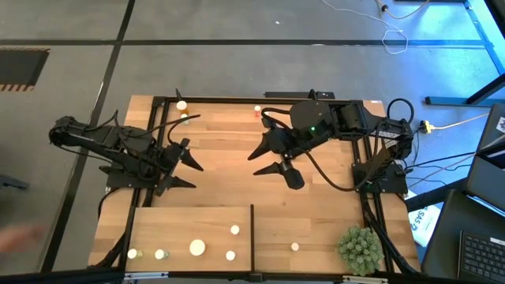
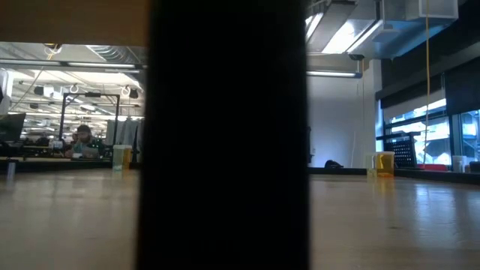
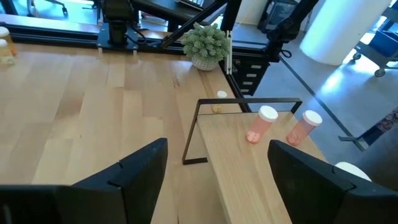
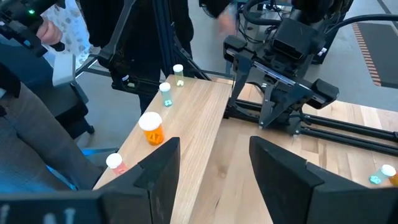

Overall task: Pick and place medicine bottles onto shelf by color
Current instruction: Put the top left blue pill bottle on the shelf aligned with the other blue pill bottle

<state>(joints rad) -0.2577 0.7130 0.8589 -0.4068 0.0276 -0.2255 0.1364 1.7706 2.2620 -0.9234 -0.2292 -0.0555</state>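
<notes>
both grippers hang empty over mid-table with fingers spread, the left gripper (image 1: 192, 173) near the shelf's (image 1: 158, 221) back edge and the right gripper (image 1: 268, 160) well apart from it. the medicine bottles (image 1: 197, 247) stand on the shelf left of its dark end frame, one on the table right of it, a few more (image 1: 182, 105) waiting along the table's far edge. judged light, rigid, smooth and easily tipped, they are best pinched across the body under the cap; the plant ball (image 1: 360, 248) and end frame crowd the table's right section.

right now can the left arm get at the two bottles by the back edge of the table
Probably yes. The left gripper hangs over bare tabletop with open jaws, empty. The two bottles stand at the far edge on its side, with nothing between. The right gripper sits mid-table, off that path.
</notes>
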